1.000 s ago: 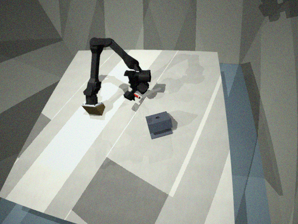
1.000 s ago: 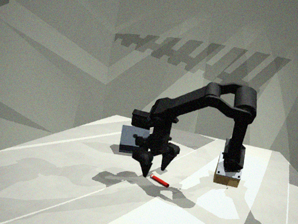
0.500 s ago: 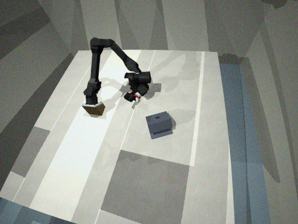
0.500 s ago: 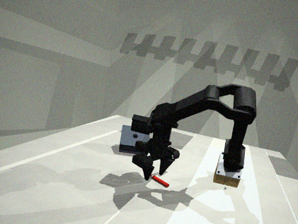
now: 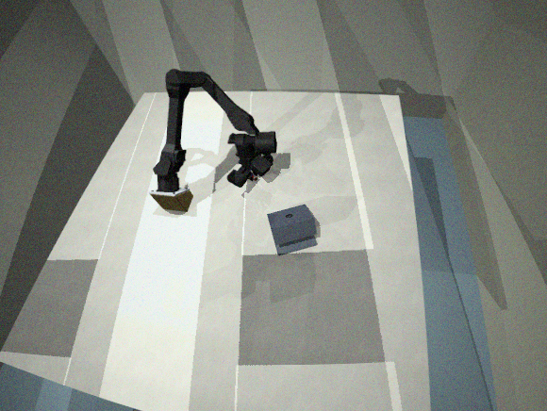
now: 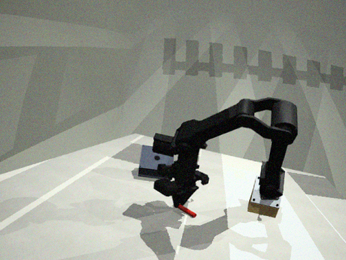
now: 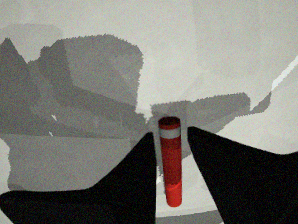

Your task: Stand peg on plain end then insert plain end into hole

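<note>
The red peg (image 6: 188, 211) (image 7: 172, 162) lies on the table; only a small bit of it shows under the fingers in the top view. Its white band (image 7: 170, 133) is near the far end in the wrist view, and its plain red end is toward the bottom of that view. My gripper (image 5: 250, 176) (image 6: 178, 204) (image 7: 170, 135) points down with its fingers partly closed on either side of the peg, a visible gap on each side. It is open. The blue-grey sloped panel (image 5: 294, 229) (image 6: 146, 163) has one dark hole (image 5: 289, 216) (image 6: 157, 158) in its face.
The arm's base block (image 5: 174, 203) (image 6: 262, 210) stands to one side of the peg. The panel stands apart from the gripper, partly hidden behind the arm in the exterior view. Shadows of the arm fall across the table (image 5: 311, 382) around the peg.
</note>
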Robot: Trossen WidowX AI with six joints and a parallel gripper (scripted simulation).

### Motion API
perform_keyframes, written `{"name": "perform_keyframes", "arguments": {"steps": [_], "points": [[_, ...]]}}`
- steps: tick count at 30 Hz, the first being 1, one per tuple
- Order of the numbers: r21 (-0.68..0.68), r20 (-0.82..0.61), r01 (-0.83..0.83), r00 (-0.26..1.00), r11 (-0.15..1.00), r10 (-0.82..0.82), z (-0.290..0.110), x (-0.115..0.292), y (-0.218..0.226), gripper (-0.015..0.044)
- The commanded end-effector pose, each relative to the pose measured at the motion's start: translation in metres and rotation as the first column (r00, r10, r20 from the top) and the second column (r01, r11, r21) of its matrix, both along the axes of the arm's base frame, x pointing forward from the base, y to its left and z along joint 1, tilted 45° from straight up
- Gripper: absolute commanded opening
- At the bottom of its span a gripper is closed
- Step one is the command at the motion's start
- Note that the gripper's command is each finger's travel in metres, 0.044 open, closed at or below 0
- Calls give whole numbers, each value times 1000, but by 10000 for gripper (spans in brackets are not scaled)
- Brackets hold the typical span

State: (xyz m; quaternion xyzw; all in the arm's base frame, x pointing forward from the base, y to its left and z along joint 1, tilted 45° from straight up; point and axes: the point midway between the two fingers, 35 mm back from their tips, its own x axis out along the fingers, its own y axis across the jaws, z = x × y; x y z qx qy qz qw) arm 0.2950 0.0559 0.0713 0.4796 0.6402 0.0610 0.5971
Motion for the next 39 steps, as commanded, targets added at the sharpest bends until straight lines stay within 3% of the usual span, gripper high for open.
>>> {"name": "perform_keyframes", "arguments": {"steps": [1,9,39], "points": [[4,-2,3,1000,1000,-3,0,0,0,103],[4,-2,3,1000,1000,-3,0,0,0,50],[-108,121,147,984,983,-134,12,-10,-5,49]]}}
